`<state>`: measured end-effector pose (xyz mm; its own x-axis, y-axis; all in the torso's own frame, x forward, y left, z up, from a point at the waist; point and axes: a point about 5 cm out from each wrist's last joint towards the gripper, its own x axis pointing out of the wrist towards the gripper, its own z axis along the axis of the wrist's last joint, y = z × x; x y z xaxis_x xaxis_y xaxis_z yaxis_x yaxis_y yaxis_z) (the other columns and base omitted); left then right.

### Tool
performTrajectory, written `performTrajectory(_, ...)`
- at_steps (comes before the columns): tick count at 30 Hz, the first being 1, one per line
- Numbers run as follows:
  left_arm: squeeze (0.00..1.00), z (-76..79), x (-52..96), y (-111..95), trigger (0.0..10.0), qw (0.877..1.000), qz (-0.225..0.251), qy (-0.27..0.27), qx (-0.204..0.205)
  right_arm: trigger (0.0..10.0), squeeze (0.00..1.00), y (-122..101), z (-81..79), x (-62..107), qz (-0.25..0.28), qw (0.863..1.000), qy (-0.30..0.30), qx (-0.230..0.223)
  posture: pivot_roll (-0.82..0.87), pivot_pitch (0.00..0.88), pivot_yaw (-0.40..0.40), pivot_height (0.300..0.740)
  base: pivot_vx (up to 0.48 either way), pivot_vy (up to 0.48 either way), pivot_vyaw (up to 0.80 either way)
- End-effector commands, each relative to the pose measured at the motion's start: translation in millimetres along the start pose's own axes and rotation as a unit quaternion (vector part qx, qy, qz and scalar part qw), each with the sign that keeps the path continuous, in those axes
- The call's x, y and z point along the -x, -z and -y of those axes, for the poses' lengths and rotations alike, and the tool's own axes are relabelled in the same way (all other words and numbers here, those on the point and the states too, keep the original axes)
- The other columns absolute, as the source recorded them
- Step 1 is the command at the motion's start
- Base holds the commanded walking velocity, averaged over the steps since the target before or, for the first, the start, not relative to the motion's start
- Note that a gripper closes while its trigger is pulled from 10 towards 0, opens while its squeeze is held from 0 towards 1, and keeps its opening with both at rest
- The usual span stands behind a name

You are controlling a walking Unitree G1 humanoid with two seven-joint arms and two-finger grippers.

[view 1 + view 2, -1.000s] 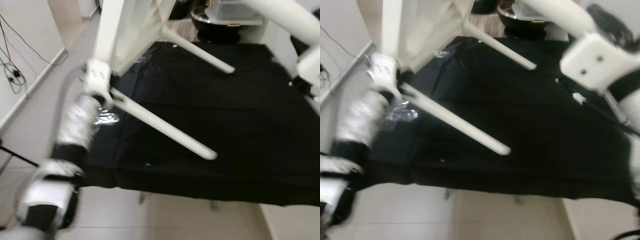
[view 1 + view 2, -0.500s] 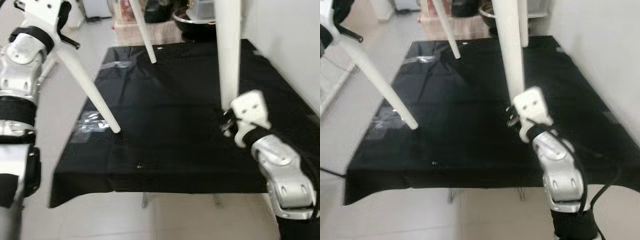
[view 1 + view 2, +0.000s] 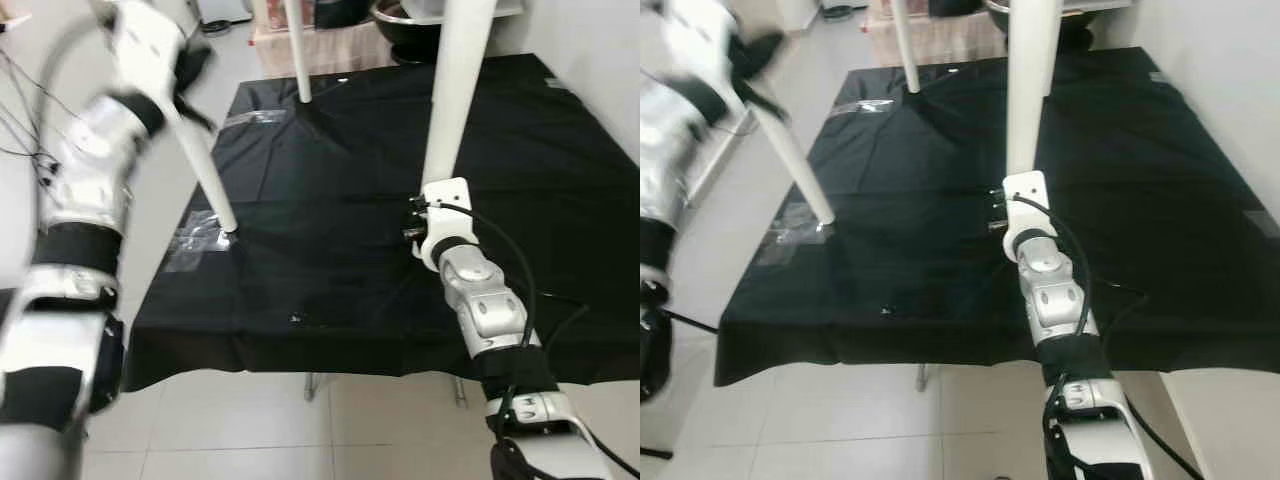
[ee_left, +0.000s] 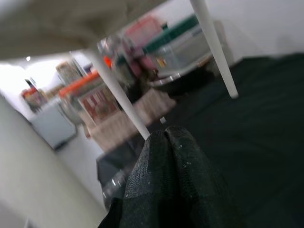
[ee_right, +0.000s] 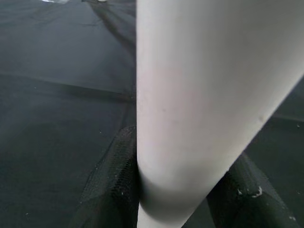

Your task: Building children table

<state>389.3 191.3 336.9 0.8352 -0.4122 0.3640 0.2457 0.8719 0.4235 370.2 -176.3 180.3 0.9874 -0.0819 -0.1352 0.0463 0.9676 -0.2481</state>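
The white children's table is held with its legs down over the black cloth. A left leg and a far leg reach the cloth; a right leg is just above it. My right gripper is shut on the foot of the right leg, which sits between its two black fingers. My left arm is blurred at the upper left, and its gripper is up beside the left leg. In the left wrist view that gripper is shut with its fingertips pressed together, under the tabletop.
The cloth covers a low platform that ends at tiled floor in front and on the left. Crinkled clear plastic lies by the left leg's foot. A dark bowl and storage boxes stand behind. A wall runs along the right.
The camera view has shifted. The table went from tilted with legs slanting to having its legs down over the cloth. My right gripper stays on the right leg's foot; my left arm is moving and blurred.
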Motion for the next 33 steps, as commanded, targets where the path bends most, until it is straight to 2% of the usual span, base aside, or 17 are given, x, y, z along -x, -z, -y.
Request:
performTrajectory(1,0.0,-4.6,2.1,-6,10.0,1.0,0.012,0.002,0.0,10.0,0.0,40,8.9,0.6,-0.082,0.995,0.041,0.043,-0.08,0.138,0.087,0.74,0.0,0.0,0.0)
performTrajectory(2,1.0,7.0,5.6,2,10.0,1.0,0.006,0.023,0.018,10.0,1.0,39,12.6,2.2,-0.07,0.996,0.044,0.028,-0.09,0.145,0.087,0.74,0.0,0.0,0.0)
performTrajectory(4,1.0,21.1,10.5,12,10.0,0.998,-0.001,0.049,0.043,10.0,1.0,37,17.6,4.7,-0.056,0.997,0.047,0.013,-0.09,0.145,0.087,0.74,0.0,0.0,0.0)
performTrajectory(6,1.0,45.3,23.1,23,10.0,0.993,-0.006,0.072,0.091,10.0,1.0,42,23.0,25.0,-0.029,0.998,0.047,0.023,-0.11,0.143,0.075,0.74,0.0,0.0,0.0)
performTrajectory(9,1.0,56.3,30.3,26,10.0,0.99,-0.006,0.082,0.11,10.0,1.0,45,25.5,36.8,-0.018,0.998,0.049,0.025,-0.11,0.14,0.073,0.74,0.0,0.0,0.0)
performTrajectory(12,1.0,79.0,49.5,35,10.0,0.986,-0.019,0.094,0.138,10.0,1.0,52,31.1,61.0,0.007,0.998,0.059,0.017,-0.12,0.131,0.071,0.74,0.0,0.0,0.0)
performTrajectory(13,1.0,79.0,49.5,35,10.0,0.986,-0.019,0.094,0.138,10.0,1.0,52,31.1,61.0,0.007,0.998,0.059,0.017,-0.12,0.131,0.071,0.74,0.0,0.0,0.0)
performTrajectory(16,1.0,94.5,63.2,43,10.0,0.984,-0.033,0.094,0.15,10.0,1.0,52,32.8,74.2,0.034,0.998,0.056,0.023,-0.12,0.121,0.069,0.74,0.0,0.0,0.0)
performTrajectory(18,1.0,112.1,81.2,51,10.0,0.981,-0.05,0.078,0.171,10.0,1.0,50,37.1,86.5,0.069,0.996,0.058,0.021,-0.11,0.112,0.063,0.74,0.0,0.0,0.0)
performTrajectory(22,1.0,114.5,84.1,52,10.0,0.981,-0.053,0.073,0.174,10.0,1.0,50,37.9,88.5,0.073,0.995,0.058,0.019,-0.11,0.108,0.062,0.74,0.0,0.0,0.0)
performTrajectory(24,1.0,117.8,97.0,66,10.0,0.983,-0.093,0.008,0.156,10.0,1.0,56,32.1,97.5,0.072,0.996,0.045,0.01,-0.11,0.091,0.056,0.74,0.0,0.0,0.0)
performTrajectory(25,0.5,122.4,105.3,78,10.0,0.983,-0.131,-0.018,0.129,10.0,0.97,58,24.2,101.6,0.073,0.997,0.023,0.001,-0.11,0.087,0.056,0.74,0.0,0.0,0.0)
performTrajectory(26,0.0,127.9,114.0,86,10.0,0.98,-0.164,-0.026,0.111,10.0,0.48,58,17.2,105.9,0.077,0.997,0.005,-0.006,-0.11,0.083,0.058,0.74,0.0,0.0,0.0)
performTrajectory(27,0.0,131.9,125.0,95,10.0,0.976,-0.187,-0.038,0.106,10.0,0.0,55,8.1,108.2,0.085,0.996,-0.015,-0.015,-0.11,0.078,0.057,0.74,0.0,0.0,0.0)
performTrajectory(28,0.0,131.9,125.0,95,10.0,0.976,-0.187,-0.038,0.106,10.0,0.0,55,8.1,108.2,0.085,0.996,-0.015,-0.015,-0.11,0.078,0.057,0.74,0.0,0.0,0.0)
performTrajectory(31,0.0,137.0,146.1,105,10.0,0.97,-0.215,-0.059,0.097,10.0,0.0,51,-5.8,109.6,0.096,0.994,-0.04,-0.035,-0.11,0.067,0.054,0.74,0.0,0.0,0.0)
performTrajectory(33,0.0,141.0,159.8,112,10.0,0.96,-0.24,-0.071,0.123,10.0,0.0,55,-11.4,108.2,0.091,0.993,-0.049,-0.064,-0.1,0.058,0.047,0.74,0.0,0.0,0.0)
